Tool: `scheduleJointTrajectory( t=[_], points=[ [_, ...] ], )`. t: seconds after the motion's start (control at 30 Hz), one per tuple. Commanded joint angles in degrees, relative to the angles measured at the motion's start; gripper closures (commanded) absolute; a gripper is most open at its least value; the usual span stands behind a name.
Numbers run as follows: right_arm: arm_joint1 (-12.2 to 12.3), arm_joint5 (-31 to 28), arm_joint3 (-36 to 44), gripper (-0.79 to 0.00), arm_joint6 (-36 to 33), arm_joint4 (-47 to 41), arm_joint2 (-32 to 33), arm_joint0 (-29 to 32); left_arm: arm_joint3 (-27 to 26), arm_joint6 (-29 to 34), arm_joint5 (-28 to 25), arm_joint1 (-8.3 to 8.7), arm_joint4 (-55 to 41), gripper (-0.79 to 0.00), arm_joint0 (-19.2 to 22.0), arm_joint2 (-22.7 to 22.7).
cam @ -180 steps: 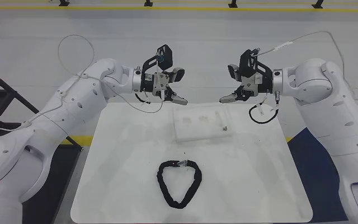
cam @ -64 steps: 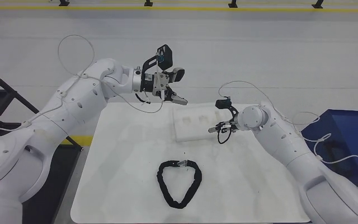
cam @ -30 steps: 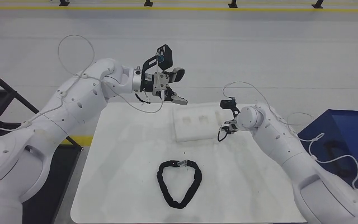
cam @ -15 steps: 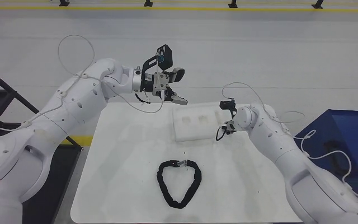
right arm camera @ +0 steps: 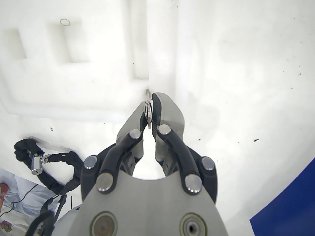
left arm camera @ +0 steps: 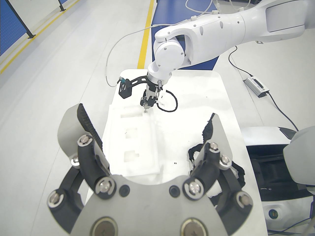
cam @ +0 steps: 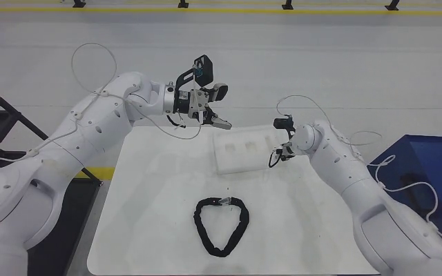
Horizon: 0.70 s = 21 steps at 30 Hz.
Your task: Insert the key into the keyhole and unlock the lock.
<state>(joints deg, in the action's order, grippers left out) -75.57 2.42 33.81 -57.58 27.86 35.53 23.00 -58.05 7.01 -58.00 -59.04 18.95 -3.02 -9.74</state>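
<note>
**Key pinched at the foam tray's edge, lock lying apart**

The right gripper (right arm camera: 149,114) stands low over the 3 o'clock edge of the white foam tray (cam: 248,152). Its jaws are pressed in on a small silver key (right arm camera: 148,112), which is held edge-on between the pads. The key's tip points down at the foam, right beside the end of a long narrow recess (right arm camera: 139,37). Whether the tip touches the foam cannot be told. A thin metal ring (right arm camera: 65,22) lies in another recess of the tray.

The tray sits at the counter's (cam: 311,221) 12 o'clock side. The chain lock (cam: 221,224), a black sleeved loop, lies flat toward 6 o'clock from the tray and well apart from it. Its small silver padlock (right arm camera: 36,165) joins the 2 ends of the loop at its 12 o'clock point. Nothing touches the lock.

The left gripper (cam: 219,123) hangs in the air near the tray's 11 o'clock corner, over the counter's far edge. Its jaws are spread wide with nothing between them. From its wrist camera, the right gripper (left arm camera: 147,104) shows at the tray's far end with the key below it.
</note>
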Motion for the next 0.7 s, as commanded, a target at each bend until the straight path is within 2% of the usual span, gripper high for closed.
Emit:
scheduleJointTrajectory(
  t=[0.0,0.3,0.53,0.67],
  points=[
    [0.55,0.00,1.27,0.000,-0.52,0.18,0.84,0.13,0.00,0.00,0.00,0.00,0.00,-0.785,0.00,0.00],
    [5.03,-0.20,14.87,0.000,-3.14,2.08,7.38,3.97,0.00,0.00,0.00,0.00,0.00,-0.785,0.00,0.00],
    [9.81,1.86,32.98,0.000,-5.16,6.09,15.86,12.40,0.00,0.00,0.00,0.00,0.00,-0.785,0.00,0.00],
    [12.03,0.56,42.08,0.000,-6.05,6.39,21.38,18.20,0.00,0.00,0.00,0.00,0.00,-0.785,0.00,0.00]
  ],
)
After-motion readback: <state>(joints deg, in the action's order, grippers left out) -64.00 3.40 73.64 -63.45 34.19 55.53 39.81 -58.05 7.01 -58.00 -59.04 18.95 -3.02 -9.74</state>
